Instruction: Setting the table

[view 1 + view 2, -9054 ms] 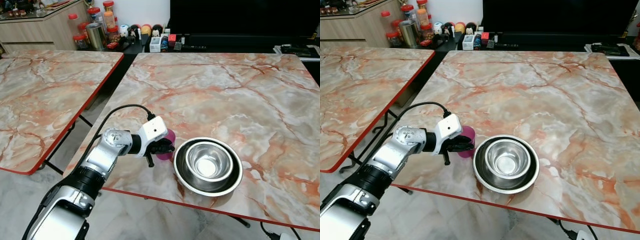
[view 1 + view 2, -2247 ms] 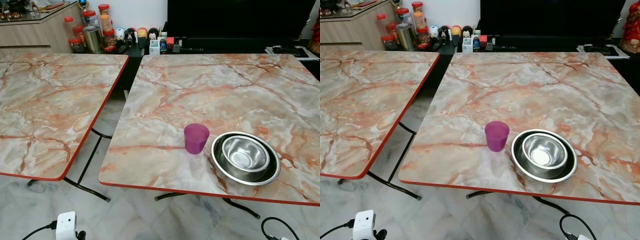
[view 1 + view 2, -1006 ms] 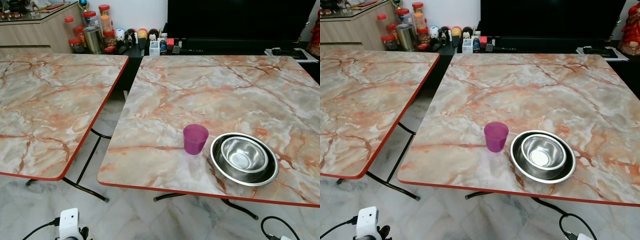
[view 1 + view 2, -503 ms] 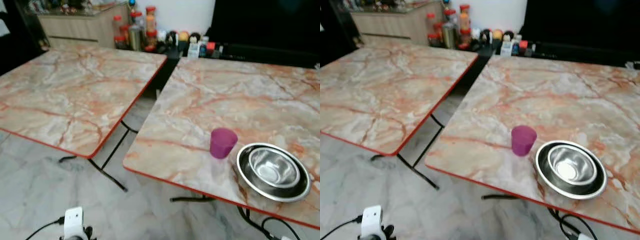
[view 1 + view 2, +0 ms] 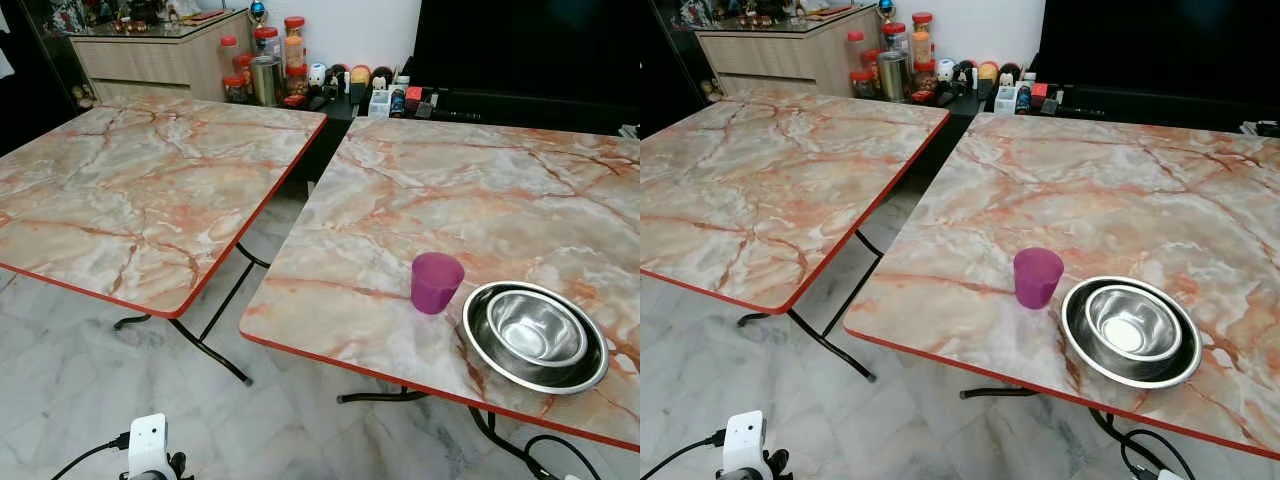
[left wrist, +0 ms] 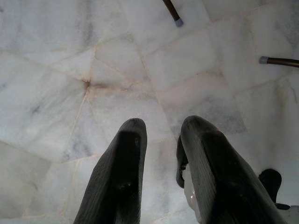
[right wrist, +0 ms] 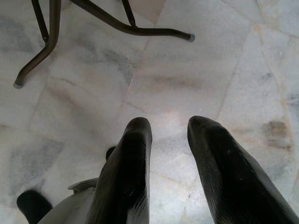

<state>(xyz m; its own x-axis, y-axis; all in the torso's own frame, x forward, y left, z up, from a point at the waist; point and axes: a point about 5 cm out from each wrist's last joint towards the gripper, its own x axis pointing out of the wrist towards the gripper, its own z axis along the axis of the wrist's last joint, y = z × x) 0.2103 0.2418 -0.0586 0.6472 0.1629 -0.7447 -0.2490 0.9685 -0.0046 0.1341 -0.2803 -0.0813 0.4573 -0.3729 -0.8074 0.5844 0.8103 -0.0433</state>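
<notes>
**Table setting: cup and bowls placed, both arms lowered**

Item 1. Purple cup (image 5: 436, 282): stood upright near the front edge of the right-hand marble table (image 5: 500, 190), just beside the steel bowls, apart from them by a narrow gap. Well above and away from either pair of fingers.

Item 2. Steel bowls (image 5: 535, 335): a smaller bowl nested inside a larger one, resting on the same table close to its red front rim. Nothing gripped them.

Item 3. Left gripper (image 6: 161, 128): hung pointing at the pale tiled floor (image 6: 56, 60). Its fingers (image 6: 124, 163) stood slightly parted, a narrow gap between the tips, with nothing held. Beyond the fingertips lay bare tile and two table-leg feet.

Item 4. Right gripper (image 7: 168, 126): likewise aimed at the floor, fingers (image 7: 128, 158) a little apart and empty; the black table legs (image 7: 117, 23) lay past the tips.

Item 5. Second marble table (image 5: 130, 170): stood to the left, separated by a gap.

Handling note (judgement). The placing appeared finished, with the next item apparently to be fetched elsewhere. Doing this well would call for keeping both arms tucked low while turning, clear of the red table edge, and stepping around the table legs and the cable (image 5: 545, 450) near the floor.
</notes>
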